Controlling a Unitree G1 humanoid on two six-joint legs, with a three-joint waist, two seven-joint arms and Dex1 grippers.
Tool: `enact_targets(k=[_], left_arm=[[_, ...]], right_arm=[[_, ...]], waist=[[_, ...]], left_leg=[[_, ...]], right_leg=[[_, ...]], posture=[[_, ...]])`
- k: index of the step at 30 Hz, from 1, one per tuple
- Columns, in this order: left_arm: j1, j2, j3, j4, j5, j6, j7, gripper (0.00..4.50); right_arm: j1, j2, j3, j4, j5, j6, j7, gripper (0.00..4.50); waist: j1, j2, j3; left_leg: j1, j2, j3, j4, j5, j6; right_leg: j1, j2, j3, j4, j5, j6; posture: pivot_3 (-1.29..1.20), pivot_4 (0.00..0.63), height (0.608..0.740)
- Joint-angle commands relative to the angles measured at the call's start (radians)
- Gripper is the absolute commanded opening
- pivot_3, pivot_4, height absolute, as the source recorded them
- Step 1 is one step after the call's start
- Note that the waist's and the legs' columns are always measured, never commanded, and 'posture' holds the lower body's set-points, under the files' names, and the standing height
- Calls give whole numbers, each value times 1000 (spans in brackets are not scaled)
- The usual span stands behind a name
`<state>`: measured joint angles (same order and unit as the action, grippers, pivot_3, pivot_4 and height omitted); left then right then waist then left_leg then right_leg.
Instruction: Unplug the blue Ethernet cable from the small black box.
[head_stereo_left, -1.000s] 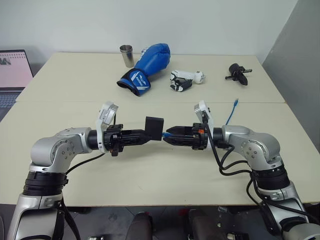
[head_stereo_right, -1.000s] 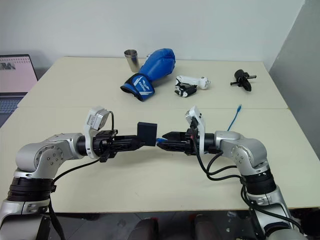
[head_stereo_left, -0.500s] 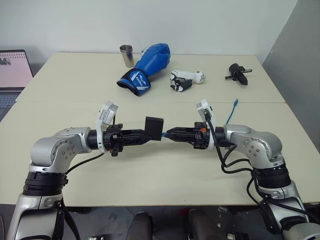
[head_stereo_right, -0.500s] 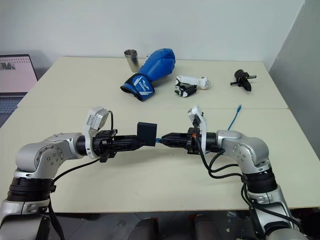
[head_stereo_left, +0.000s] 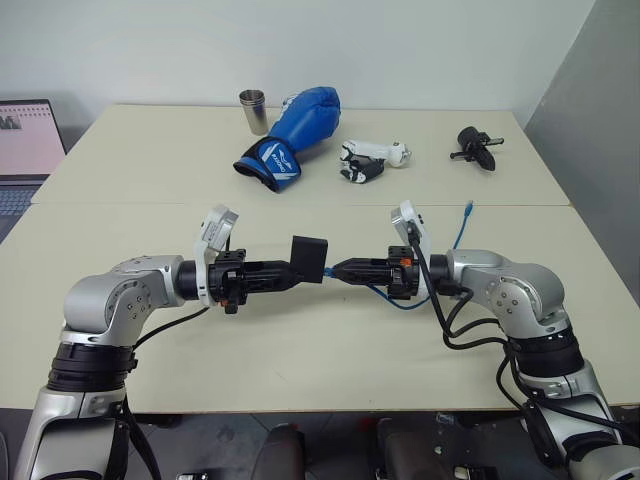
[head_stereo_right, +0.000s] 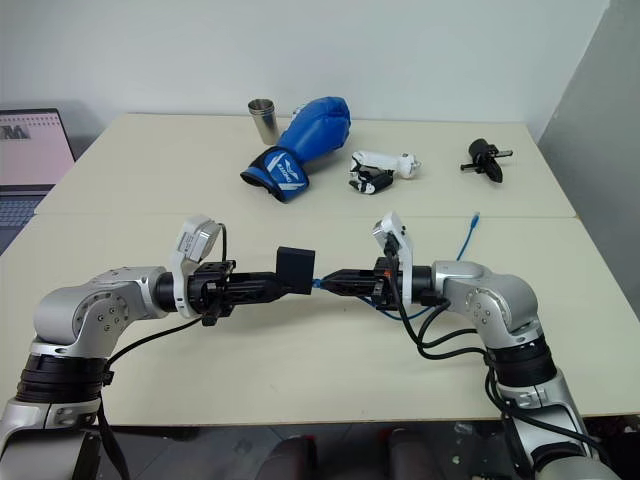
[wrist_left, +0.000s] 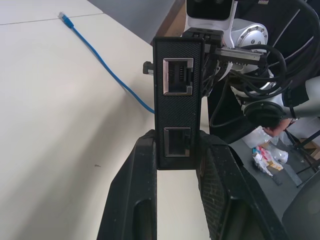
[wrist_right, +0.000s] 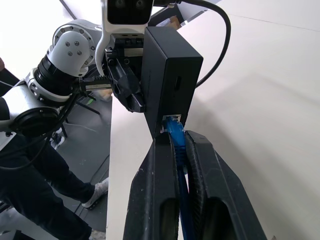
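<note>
The small black box (head_stereo_left: 309, 257) hangs above the table between my two arms, and my left gripper (head_stereo_left: 293, 269) is shut on its lower end. In the left wrist view the box (wrist_left: 177, 95) stands between the two fingers (wrist_left: 137, 195) with two open ports facing the camera. The blue Ethernet cable (wrist_right: 175, 131) is plugged into the box's far side. My right gripper (wrist_right: 176, 145) is shut on the cable just behind the plug. From there the cable (head_stereo_left: 392, 300) sags under my right wrist and runs back to its free end (head_stereo_left: 470, 207) on the table.
At the back of the table lie a blue boxing glove (head_stereo_left: 297, 133), a metal cup (head_stereo_left: 253, 110), a white and black device (head_stereo_left: 366, 160) and a black handled tool (head_stereo_left: 476, 147). A laptop (head_stereo_left: 24, 150) stands at the far left. A grey wall panel rises on the right.
My right gripper's fingers have closed from spread to narrow on the cable at the box. A loop of blue cable now sags under the right wrist. The left arm and box have held still.
</note>
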<state>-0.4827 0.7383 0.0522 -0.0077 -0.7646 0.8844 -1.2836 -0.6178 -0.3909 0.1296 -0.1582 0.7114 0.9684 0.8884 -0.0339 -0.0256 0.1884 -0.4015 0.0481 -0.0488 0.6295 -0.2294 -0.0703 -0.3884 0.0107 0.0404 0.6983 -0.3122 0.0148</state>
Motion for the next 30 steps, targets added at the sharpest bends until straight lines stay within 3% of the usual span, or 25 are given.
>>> enact_targets(k=[1,5,22,30], left_arm=[[-7,-2,1,-35,-15,-15,-19,774],[-5,-5,-2,-42,-14,-15,-24,774],[2,-18,10,-50,-17,-16,-11,774],[11,-29,12,-52,-20,-18,-5,774]], right_arm=[[-11,6,-15,-32,32,10,3,1426],[-5,7,-34,-29,65,44,7,2013],[34,-4,-79,-63,136,117,-11,2013],[33,53,-91,-42,137,92,-67,2013]], waist=[[0,0,0],[0,0,0],[0,0,0],[-1,0,0]], left_leg=[[0,0,0,0,0,0],[0,0,0,0,0,0],[0,0,0,0,0,0],[0,0,0,0,0,0]], right_leg=[[0,0,0,0,0,0],[0,0,0,0,0,0],[0,0,0,0,0,0],[0,0,0,0,-1,2]], posture=[[0,150,740],[0,150,740],[0,150,740],[0,150,740]])
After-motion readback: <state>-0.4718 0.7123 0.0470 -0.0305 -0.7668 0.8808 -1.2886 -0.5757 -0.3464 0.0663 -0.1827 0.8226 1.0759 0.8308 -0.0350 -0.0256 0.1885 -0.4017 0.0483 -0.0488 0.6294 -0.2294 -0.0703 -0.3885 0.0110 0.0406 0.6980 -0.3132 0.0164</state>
